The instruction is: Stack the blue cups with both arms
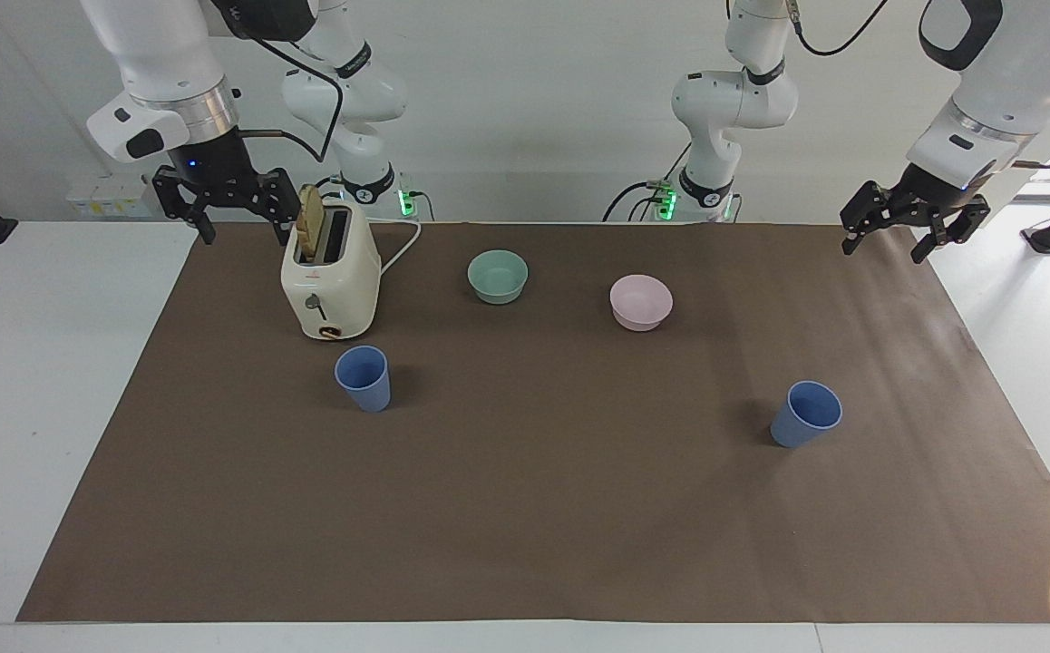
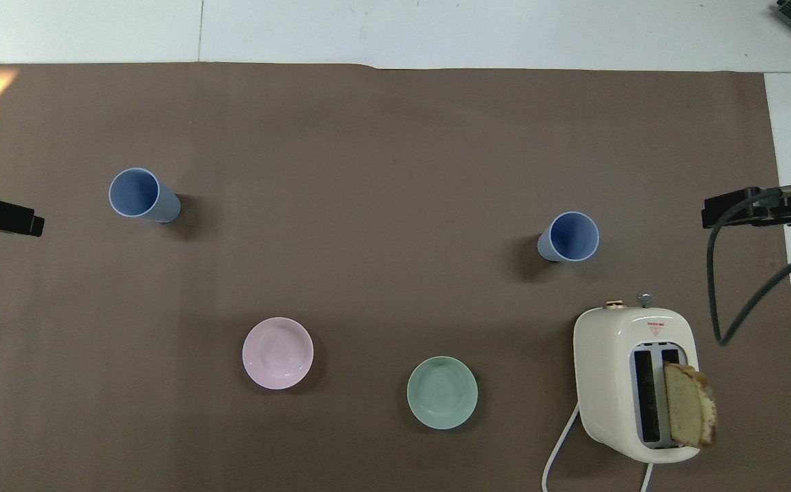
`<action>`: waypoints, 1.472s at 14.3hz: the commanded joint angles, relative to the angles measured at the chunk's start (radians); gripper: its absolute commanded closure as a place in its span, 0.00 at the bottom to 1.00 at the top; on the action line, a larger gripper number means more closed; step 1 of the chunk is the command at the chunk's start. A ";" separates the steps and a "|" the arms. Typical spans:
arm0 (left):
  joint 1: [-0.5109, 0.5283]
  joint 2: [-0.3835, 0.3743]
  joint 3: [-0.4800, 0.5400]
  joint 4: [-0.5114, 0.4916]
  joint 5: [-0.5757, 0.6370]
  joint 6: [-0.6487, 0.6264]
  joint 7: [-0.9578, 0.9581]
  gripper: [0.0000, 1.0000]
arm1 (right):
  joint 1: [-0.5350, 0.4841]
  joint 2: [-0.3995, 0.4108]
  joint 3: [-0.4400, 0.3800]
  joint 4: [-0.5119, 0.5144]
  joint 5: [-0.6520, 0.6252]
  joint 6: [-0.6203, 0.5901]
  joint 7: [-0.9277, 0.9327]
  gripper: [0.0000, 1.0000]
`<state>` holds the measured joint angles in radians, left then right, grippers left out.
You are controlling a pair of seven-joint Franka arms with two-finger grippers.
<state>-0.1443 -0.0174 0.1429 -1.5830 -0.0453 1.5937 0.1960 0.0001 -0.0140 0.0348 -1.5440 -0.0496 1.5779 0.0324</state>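
While both arms hang raised at the worktop's [image 1: 63,381] two ends, two plain matte blue plastic tumblers stand upright and well apart on the brown mat [image 1: 543,508]. One tumbler [image 1: 363,378] stands just beside the cream toaster [image 1: 330,281], farther from the robots than it; the other tumbler [image 1: 805,414] stands toward the left arm's end. The left gripper [image 1: 888,238] is over that end's mat edge, fingers apart, empty. The right gripper [image 1: 246,228], fingers apart and empty, is beside the toaster.

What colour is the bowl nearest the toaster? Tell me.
Teal bowl, beside the toaster; the overhead view shows it best.
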 commanded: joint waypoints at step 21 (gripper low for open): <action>0.046 0.169 0.009 -0.129 0.008 0.434 0.145 0.00 | -0.008 -0.020 0.000 -0.024 0.019 0.008 -0.012 0.00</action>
<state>-0.1066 0.1356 0.1574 -1.6993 -0.0453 1.9872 0.3260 0.0001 -0.0140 0.0348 -1.5441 -0.0496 1.5779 0.0324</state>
